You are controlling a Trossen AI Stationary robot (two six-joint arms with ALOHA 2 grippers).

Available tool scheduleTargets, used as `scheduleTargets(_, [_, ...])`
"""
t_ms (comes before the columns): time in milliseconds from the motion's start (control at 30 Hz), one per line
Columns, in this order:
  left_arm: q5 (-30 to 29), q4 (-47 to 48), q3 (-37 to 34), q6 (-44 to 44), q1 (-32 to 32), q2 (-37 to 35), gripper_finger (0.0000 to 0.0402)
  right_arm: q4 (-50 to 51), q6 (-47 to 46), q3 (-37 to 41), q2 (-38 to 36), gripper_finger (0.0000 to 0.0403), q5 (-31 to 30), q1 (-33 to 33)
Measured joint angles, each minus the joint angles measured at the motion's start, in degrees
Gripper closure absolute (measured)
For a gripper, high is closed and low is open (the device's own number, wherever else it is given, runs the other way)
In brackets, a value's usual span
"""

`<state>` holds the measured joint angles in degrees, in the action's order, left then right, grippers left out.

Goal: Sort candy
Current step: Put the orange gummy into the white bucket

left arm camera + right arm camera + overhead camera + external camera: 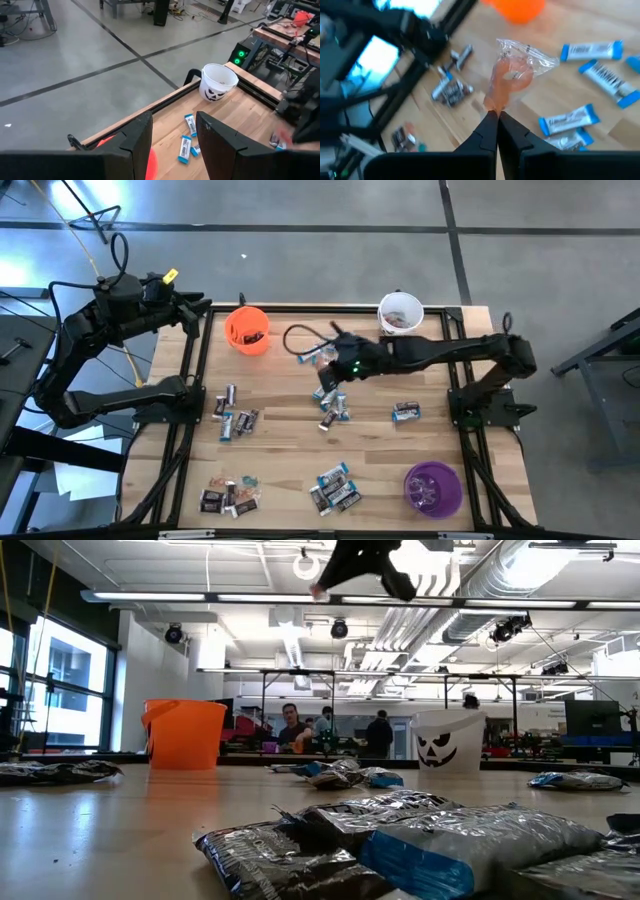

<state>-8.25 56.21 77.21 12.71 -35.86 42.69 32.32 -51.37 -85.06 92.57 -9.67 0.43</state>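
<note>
Sorting looks barely half done: the right gripper (496,116), clenched on one reddish-pink candy in a clear crinkled wrapper (512,75), hangs mid-desk (290,470), many blue-and-white and dark wrapped candies (335,488) lie scattered, left gripper (172,145) waits parted, far left.

Counter (300,450): pale wood, dark-framed edges.
Cups: orange cup (247,330) and white cup (400,313) along the far edge, purple cup (432,488) at the near right.
Candy (237,422): wrapped pieces in scattered clusters.
</note>
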Motion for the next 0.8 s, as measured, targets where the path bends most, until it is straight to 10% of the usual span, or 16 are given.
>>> scheduleTargets(800, [-9.6, -0.7, 0.0, -4.4, 0.0, 1.4, 0.0261, -5.3, 8.2, 0.0, -6.1, 0.0403, -16.6, -2.9])
